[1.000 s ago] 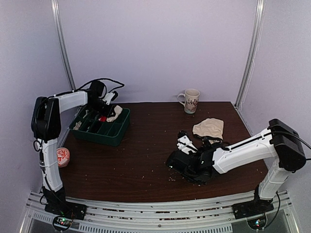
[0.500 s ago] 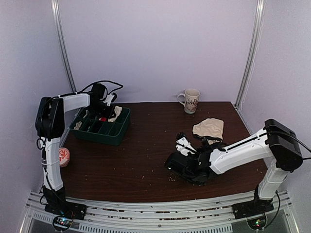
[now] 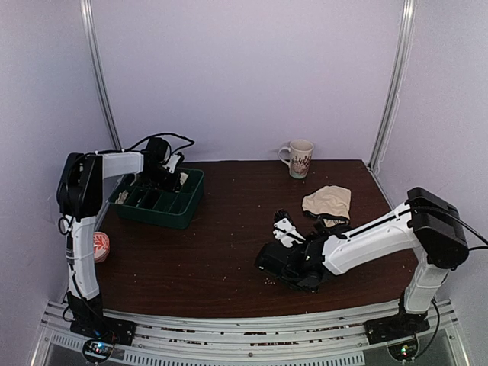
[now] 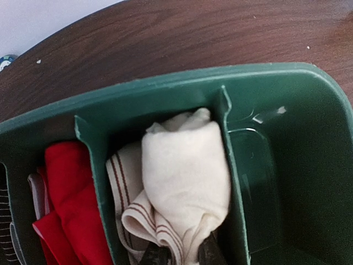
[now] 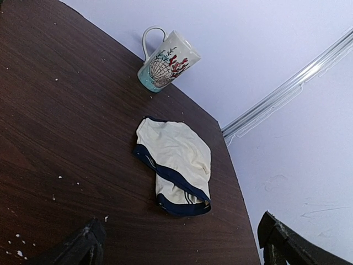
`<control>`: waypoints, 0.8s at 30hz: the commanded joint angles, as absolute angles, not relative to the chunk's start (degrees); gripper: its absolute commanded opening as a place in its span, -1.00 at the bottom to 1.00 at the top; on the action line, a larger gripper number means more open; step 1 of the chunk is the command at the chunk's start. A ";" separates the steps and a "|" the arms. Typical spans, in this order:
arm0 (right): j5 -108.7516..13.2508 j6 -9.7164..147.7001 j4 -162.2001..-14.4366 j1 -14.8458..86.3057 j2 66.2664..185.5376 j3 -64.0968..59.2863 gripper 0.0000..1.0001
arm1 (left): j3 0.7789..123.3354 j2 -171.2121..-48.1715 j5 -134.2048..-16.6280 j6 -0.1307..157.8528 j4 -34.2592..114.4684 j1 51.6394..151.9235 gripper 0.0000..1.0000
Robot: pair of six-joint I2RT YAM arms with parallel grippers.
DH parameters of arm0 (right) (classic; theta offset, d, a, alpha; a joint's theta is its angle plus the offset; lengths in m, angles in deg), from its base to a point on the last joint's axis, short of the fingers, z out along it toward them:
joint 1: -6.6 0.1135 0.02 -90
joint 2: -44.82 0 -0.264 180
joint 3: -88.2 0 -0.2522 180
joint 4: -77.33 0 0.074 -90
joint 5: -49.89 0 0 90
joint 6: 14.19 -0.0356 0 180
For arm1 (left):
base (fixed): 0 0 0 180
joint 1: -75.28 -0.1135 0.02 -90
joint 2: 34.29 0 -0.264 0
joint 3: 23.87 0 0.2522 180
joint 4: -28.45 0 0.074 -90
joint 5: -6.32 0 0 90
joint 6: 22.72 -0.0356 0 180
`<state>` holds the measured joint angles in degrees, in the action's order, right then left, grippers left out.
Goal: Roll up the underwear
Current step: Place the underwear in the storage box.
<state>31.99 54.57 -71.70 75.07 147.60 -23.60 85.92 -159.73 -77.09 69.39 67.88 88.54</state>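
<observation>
Meanwhile, 1 pair lies unrolled

Now we see loose underwear [image 5: 174,160], cream with navy trim, crumpled on the table [image 5: 49,127] at its far right side, near the mug [image 5: 165,63] but apart from it. Our right claw [image 5: 185,248] stands wide and empty, low over the wood, short of the cloth. Our left claw [image 4: 179,258] is narrow over the tray [image 4: 265,77], its tips pinching the near end of a cream roll [image 4: 185,165] in 1 compartment, beside red cloth [image 4: 69,182] in the next. We judge the underwear light, limp and apt to slide or bunch on the wood. The navy band, thicker than the rest, looks the best place to take hold.
</observation>
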 commanded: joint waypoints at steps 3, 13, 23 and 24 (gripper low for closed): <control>34.07 53.37 -70.39 75.58 147.79 -22.19 1.00 | 86.35 -164.69 -81.73 67.99 75.08 88.00 -1.00; 34.63 53.12 -69.77 75.62 149.03 -21.64 1.00 | 92.34 -168.84 -82.97 65.74 79.24 88.11 -0.96; 34.94 52.94 -69.23 75.76 149.92 -21.18 1.00 | 96.31 -169.61 -87.43 63.81 80.06 88.09 -0.38; 34.88 52.95 -69.23 75.81 149.98 -21.13 1.00 | 96.72 -169.22 -87.50 63.79 79.79 88.03 -0.33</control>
